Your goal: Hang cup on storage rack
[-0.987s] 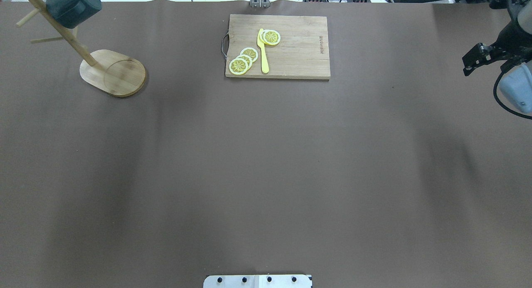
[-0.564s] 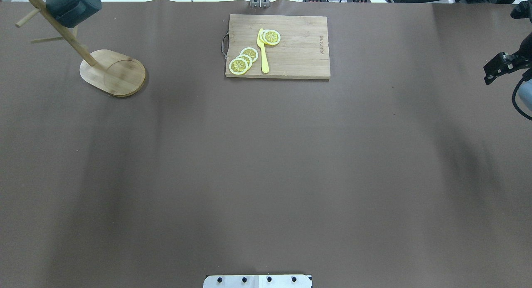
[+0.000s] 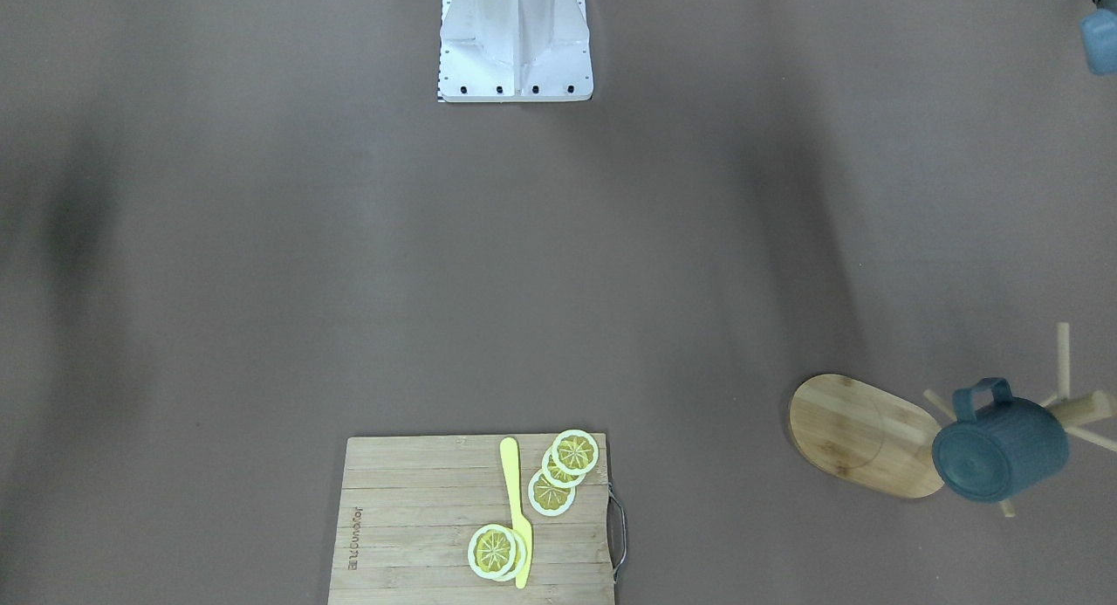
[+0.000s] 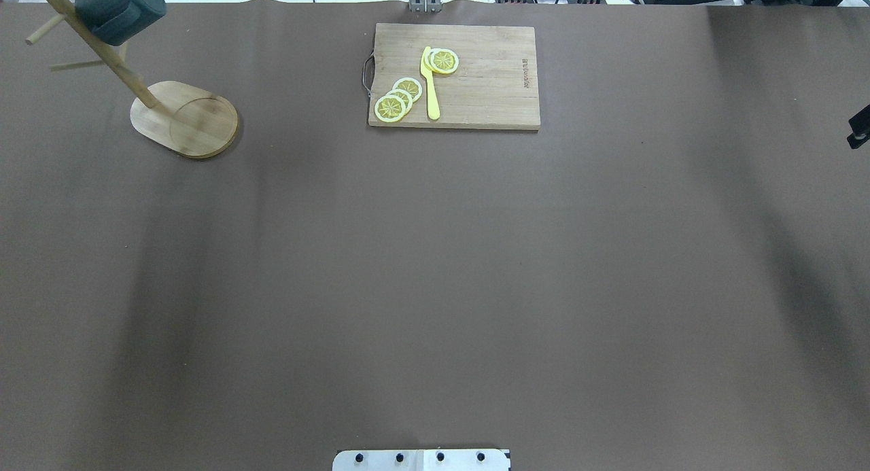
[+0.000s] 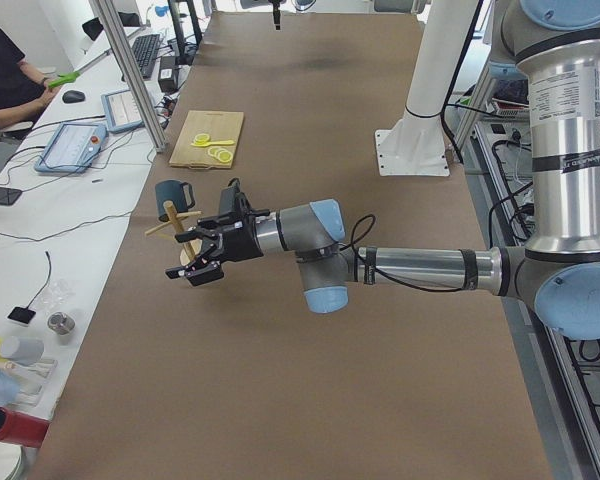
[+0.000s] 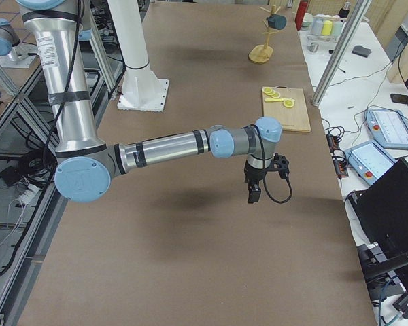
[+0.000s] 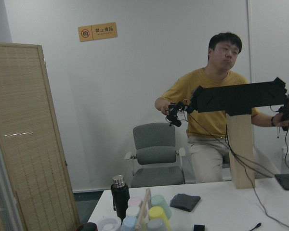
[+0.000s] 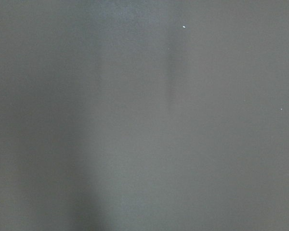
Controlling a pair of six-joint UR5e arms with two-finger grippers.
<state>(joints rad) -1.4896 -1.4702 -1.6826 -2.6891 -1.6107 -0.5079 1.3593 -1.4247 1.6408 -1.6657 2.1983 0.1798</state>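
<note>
The dark slate-blue cup [image 4: 119, 9] hangs with its mouth over a peg of the bamboo storage rack [image 4: 187, 119] at the table's far left corner. Both also show in the front view, cup [image 3: 999, 448] and rack [image 3: 860, 435], and in the left view, cup [image 5: 172, 195]. No gripper touches the cup. My left gripper [image 5: 195, 268] hovers just short of the rack and shows only in the left side view, its jaws open. Of my right gripper [image 6: 253, 195] only a black sliver [image 4: 860, 128] shows at the overhead view's right edge.
A cutting board [image 4: 489, 83] with lemon slices [image 4: 397, 98] and a yellow knife [image 4: 429, 83] lies at the far middle. The robot's white base [image 4: 421, 459] is at the near edge. A side bench with cups [image 6: 323, 27] stands beyond the rack.
My right gripper has moved right and nearly out of the overhead view. The cup and the rack have not moved.
</note>
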